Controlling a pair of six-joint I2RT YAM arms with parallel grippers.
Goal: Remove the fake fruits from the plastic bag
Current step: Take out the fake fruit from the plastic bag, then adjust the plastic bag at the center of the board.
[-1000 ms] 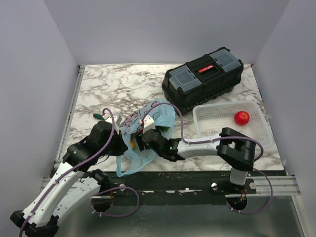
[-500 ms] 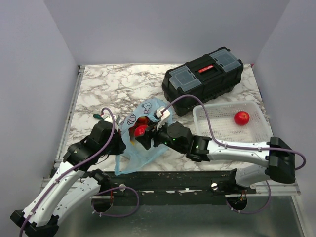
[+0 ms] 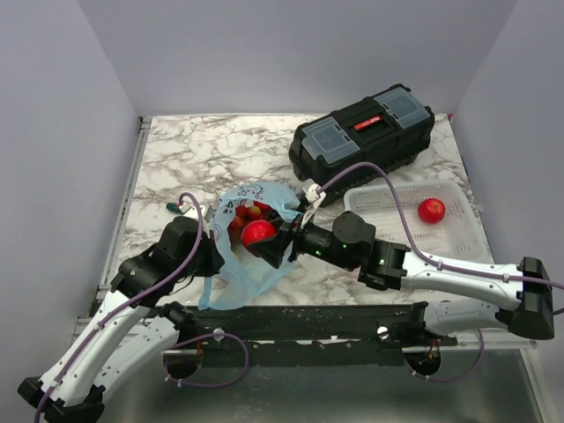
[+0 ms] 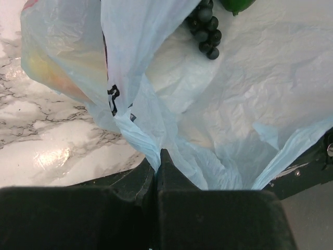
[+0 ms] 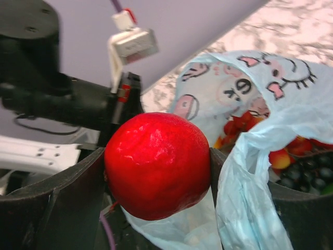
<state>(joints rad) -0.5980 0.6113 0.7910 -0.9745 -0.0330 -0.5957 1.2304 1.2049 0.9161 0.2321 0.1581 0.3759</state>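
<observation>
Your marbled surface carries a closed black toolbox at the back right, so you cannot see its contents. Just in front of it, the white basket holds one small red fruit. The plastic bag lies left of centre near the front edge, its mouth open, with several red fruits inside.

Your right end effector is spread wide and grips a big red fruit between both fingers at the bag's mouth. Your left end effector is fully closed, pinching the bag's left edge.

From overhead you miss the dark grapes and the green fruit, which the left wrist view shows inside the bag. The right wrist view gives you the pink printed faces on the bag.
</observation>
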